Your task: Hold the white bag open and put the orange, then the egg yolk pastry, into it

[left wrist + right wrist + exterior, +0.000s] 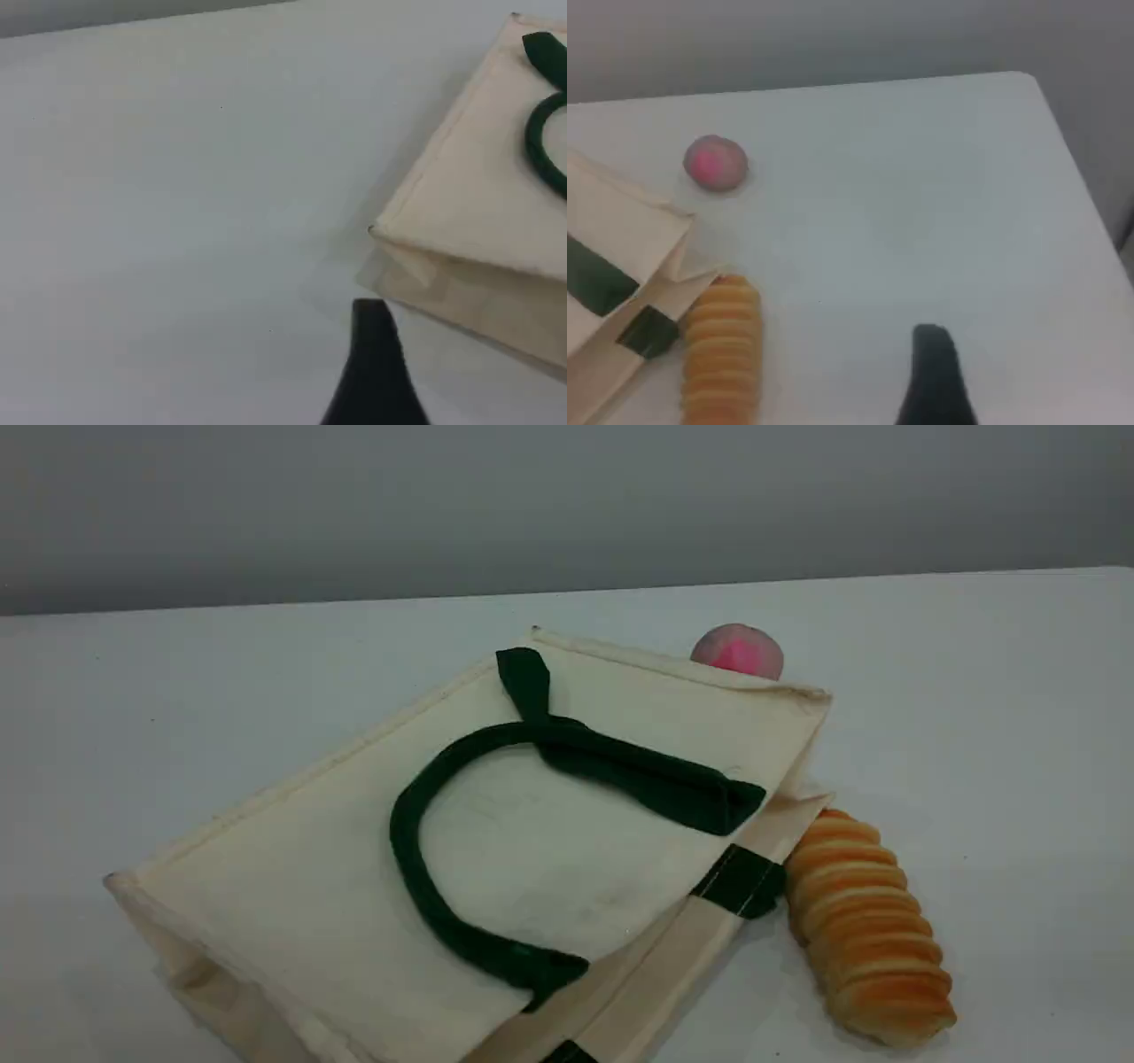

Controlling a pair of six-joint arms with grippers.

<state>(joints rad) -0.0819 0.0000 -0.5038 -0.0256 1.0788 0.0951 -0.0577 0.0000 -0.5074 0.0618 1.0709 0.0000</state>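
Note:
The white bag (567, 868) lies flat on the table with its mouth pressed closed, facing the lower right. One dark green handle (409, 850) is folded back over its upper side. The bag's corner shows in the left wrist view (496, 204) and its mouth edge in the right wrist view (620, 230). The orange and the egg yolk pastry are in view. One black fingertip of the left gripper (376, 354) hangs over bare table just left of the bag's corner. One fingertip of the right gripper (935, 372) hangs over bare table right of the bag. Neither holds anything.
The orange, a greyish ball with a pink centre (738, 651), sits behind the bag's far edge and shows in the right wrist view (716, 163). The egg yolk pastry, a long ridged golden bread (868, 930), lies against the bag's mouth side (722, 350). The table's right edge and far corner (1028, 78) are close.

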